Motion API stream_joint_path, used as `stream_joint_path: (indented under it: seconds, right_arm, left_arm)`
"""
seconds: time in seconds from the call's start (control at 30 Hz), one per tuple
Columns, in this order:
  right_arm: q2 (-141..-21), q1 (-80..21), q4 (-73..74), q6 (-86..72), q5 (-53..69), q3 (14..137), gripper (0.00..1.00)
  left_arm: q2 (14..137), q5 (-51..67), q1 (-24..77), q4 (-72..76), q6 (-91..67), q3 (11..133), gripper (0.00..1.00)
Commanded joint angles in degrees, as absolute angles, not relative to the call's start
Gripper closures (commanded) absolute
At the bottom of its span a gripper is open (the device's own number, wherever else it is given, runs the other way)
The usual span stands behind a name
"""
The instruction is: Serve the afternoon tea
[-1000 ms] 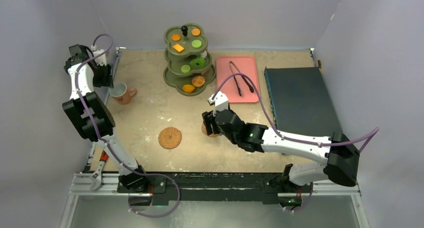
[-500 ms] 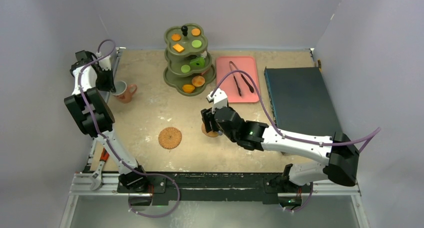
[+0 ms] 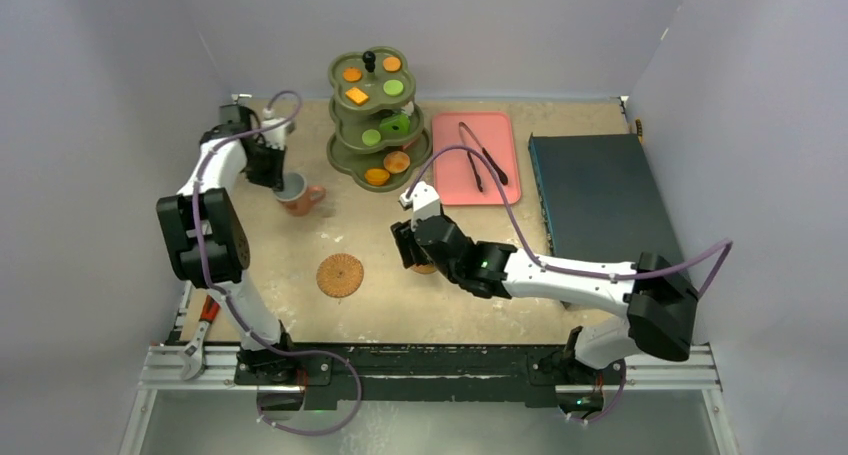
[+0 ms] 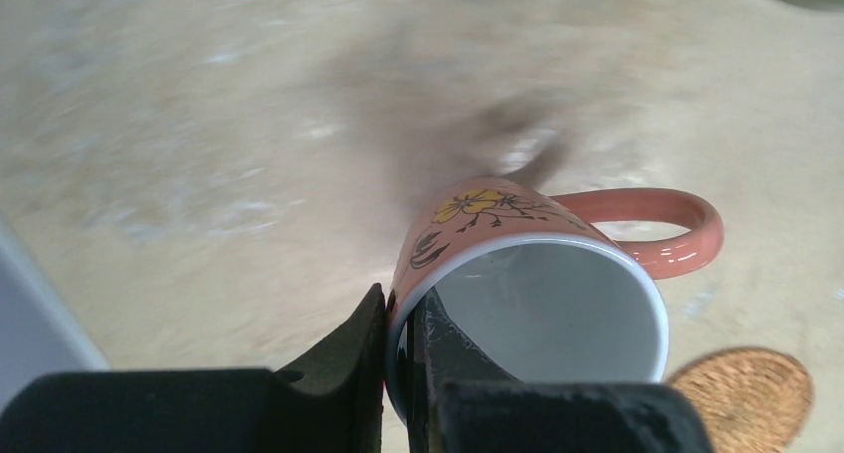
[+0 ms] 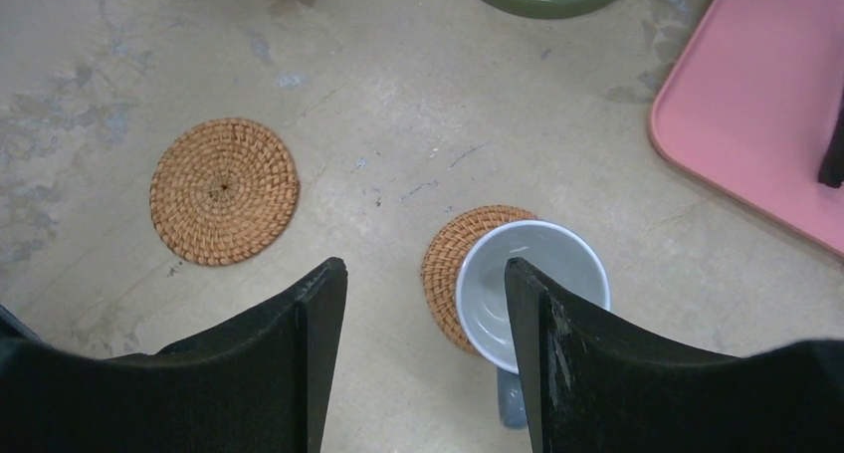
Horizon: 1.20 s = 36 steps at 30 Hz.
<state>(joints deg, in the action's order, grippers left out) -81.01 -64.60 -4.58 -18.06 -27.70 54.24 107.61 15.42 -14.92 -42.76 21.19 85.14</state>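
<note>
The afternoon tea was spread around the table in the overhead view. The olive three-tier stand [image 3: 338,157] sat at the top centre with orange and green pastries [image 3: 371,137] on its tiers.

The terracotta cup [image 3: 297,193] was just left of the stand's bottom tier. The left gripper [image 3: 272,165] was clamped on its rim, with one finger inside the cup and one outside, which was dead clear on the left wrist cam [image 4: 398,324]. Only marking I could make out on that cup [image 4: 537,284] was a painted yellow flower with dark leaves on the side. Its handle pointed toward the right of the frame. Couldn't tell if the cup was touching the table or not, since the background was all blurry.

The grey-blue cup [image 5: 532,294] was sitting on a brown coaster [image 5: 448,264], a bit off-centre toward the coaster's right edge. The right gripper [image 5: 423,274] hung over it with its jaws spread wide and nothing held. From overhead that gripper [image 3: 408,245] was about mid-frame.

The second coaster [image 3: 340,275] lay bare to the left of it, lower centre-left, and it also peeked into the bottom right corner of the left wrist view [image 4: 741,393].

Right of the stand was the pink tray [image 3: 447,175] with black tongs [image 3: 483,155] lying on it, then a dark blue box [image 3: 600,195] further right.
</note>
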Motion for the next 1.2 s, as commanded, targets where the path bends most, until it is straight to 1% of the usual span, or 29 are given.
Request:
stream_joint_path:
  seconds: [0.0, 0.13, 0.33, 0.37, 0.4, 0.47, 0.57, 0.6, 0.63, 0.8, 0.9, 1.1, 1.17]
  right_arm:
    - [-84.47, -64.94, -12.02, -15.32, -25.11, 56.38, 0.37]
    - [-90.87, -64.95, -16.02, -10.72, -21.32, 60.27, 0.36]
    - [-99.53, -64.51, -18.88, -5.87, -14.79, 66.43, 0.33]
    - [-100.89, -64.04, -19.02, -5.27, -13.86, 67.45, 0.33]
    - [-102.23, -63.71, -19.24, -4.77, -12.86, 68.52, 0.33]
    - [-104.46, -62.86, -20.03, -3.74, -10.95, 70.13, 0.33]
    - [-106.92, -61.12, -21.13, -2.26, -8.31, 72.17, 0.33]
    - [-107.61, -60.36, -21.13, -1.80, -7.34, 72.87, 0.33]
    - [-109.13, -58.52, -21.22, -0.32, -3.40, 74.84, 0.33]
    - [-112.80, -56.94, -21.52, 5.44, -0.09, 78.21, 0.33]
    - [-115.58, -56.67, -20.66, 7.65, 0.90, 81.25, 0.33]
    - [-119.70, -55.24, -20.11, 9.41, 2.53, 85.46, 0.33]
    - [-121.10, -55.20, -19.91, 10.23, 2.64, 87.02, 0.34]
  left_arm:
    - [103.83, 16.78, -6.97, -44.98, 21.77, 79.94, 1.00]
    - [104.17, 14.52, -2.53, -43.75, 21.49, 78.79, 1.00]
    - [104.89, 16.04, 1.36, -45.17, 21.92, 78.80, 1.00]
    - [104.64, 16.34, 1.66, -45.48, 22.24, 78.57, 0.97]
    - [104.37, 16.63, 1.79, -45.99, 22.59, 78.54, 0.90]
    - [103.68, 17.18, 1.81, -47.23, 23.05, 79.16, 0.69]
    - [101.27, 17.55, 1.67, -48.50, 23.41, 80.70, 0.51]
    - [100.38, 17.65, 1.59, -48.84, 23.53, 81.43, 0.47]
    - [98.31, 18.04, 1.48, -49.85, 23.49, 84.06, 0.40]
    - [96.86, 19.49, 0.63, -51.61, 22.66, 89.19, 0.38]
    - [96.16, 21.04, -0.59, -53.18, 22.40, 92.56, 0.33]
    - [95.34, 26.20, -8.56, -56.26, 21.13, 99.04, 0.24]
    - [95.69, 27.86, -11.57, -57.27, 20.82, 100.93, 0.24]
